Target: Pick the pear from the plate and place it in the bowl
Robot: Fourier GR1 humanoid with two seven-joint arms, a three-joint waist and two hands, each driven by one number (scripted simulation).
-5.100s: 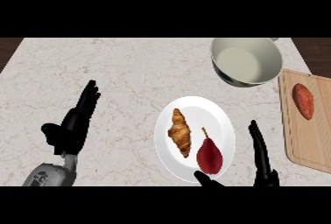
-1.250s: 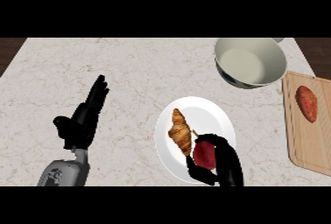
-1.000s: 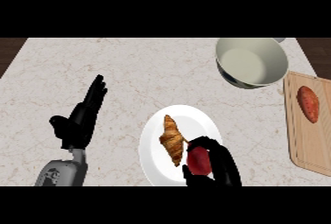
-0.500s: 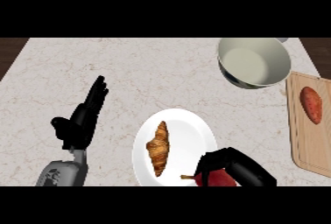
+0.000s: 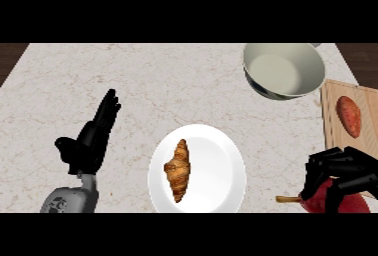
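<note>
A dark red pear (image 5: 323, 201) with a brown stem is held off the plate at the lower right, my right hand (image 5: 345, 169) curled over its top. The white plate (image 5: 221, 159) lies to the left of it and carries a croissant (image 5: 178, 170). A pale bowl (image 5: 284, 69) stands at the back right, well beyond the pear. My left hand (image 5: 90, 137) rests open at the left, fingers up, holding nothing.
A wooden cutting board (image 5: 337, 125) with a sweet potato (image 5: 348, 116) on it lies along the right edge, between my right hand and the bowl. The marble counter (image 5: 155, 80) stretches across the back and left.
My right hand closed on the pear, lifted it off the plate and carried it right. The plate and croissant slid leftward in view. The left hand stayed put.
</note>
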